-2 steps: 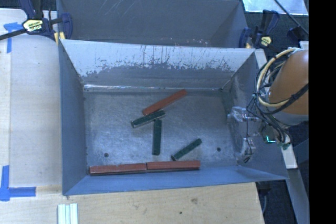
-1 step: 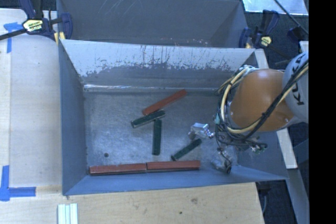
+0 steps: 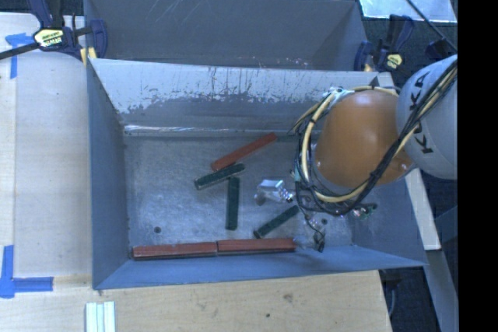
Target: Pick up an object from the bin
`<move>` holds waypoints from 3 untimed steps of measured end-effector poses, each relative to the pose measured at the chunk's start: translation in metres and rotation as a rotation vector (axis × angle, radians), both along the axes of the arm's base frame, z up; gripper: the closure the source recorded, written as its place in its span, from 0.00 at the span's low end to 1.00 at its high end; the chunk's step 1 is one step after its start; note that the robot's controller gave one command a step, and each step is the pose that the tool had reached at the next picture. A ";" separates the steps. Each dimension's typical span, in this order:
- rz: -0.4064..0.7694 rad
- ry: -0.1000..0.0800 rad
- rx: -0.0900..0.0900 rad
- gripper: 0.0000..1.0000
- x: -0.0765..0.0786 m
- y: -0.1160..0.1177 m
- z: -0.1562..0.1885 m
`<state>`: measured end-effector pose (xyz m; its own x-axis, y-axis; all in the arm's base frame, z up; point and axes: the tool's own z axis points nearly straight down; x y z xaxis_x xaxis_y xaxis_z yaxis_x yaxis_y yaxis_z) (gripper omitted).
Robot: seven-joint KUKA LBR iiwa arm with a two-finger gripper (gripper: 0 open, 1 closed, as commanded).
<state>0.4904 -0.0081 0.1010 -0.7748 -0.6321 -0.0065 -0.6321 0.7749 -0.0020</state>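
Note:
My gripper (image 3: 316, 235) pokes out dark from under the arm's wrist cover, low over the right end of the bin floor. A short dark green stick (image 3: 275, 223) lies slanted just to its left, its upper end close to the gripper. Slightly above that rests a small silvery piece (image 3: 270, 189). A red-brown bar (image 3: 257, 246) lies along the front wall, its right end close below the gripper. I see nothing between the fingers.
Mid-floor lie two more dark green sticks, one pointing front to back (image 3: 232, 203) and one slanted (image 3: 219, 178). A red-brown bar (image 3: 243, 152) slants near the back wall. Another red-brown bar (image 3: 175, 249) lies along the front wall on the left.

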 end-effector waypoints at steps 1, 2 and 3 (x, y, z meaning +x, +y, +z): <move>0.117 0.000 -0.002 0.00 0.007 0.007 -0.001; 0.249 0.008 -0.004 0.00 0.007 0.015 -0.031; 0.249 0.006 -0.004 0.00 0.007 0.014 -0.031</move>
<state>0.4979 0.0059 0.0700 -0.5954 -0.8034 0.0010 -0.8034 0.5954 -0.0003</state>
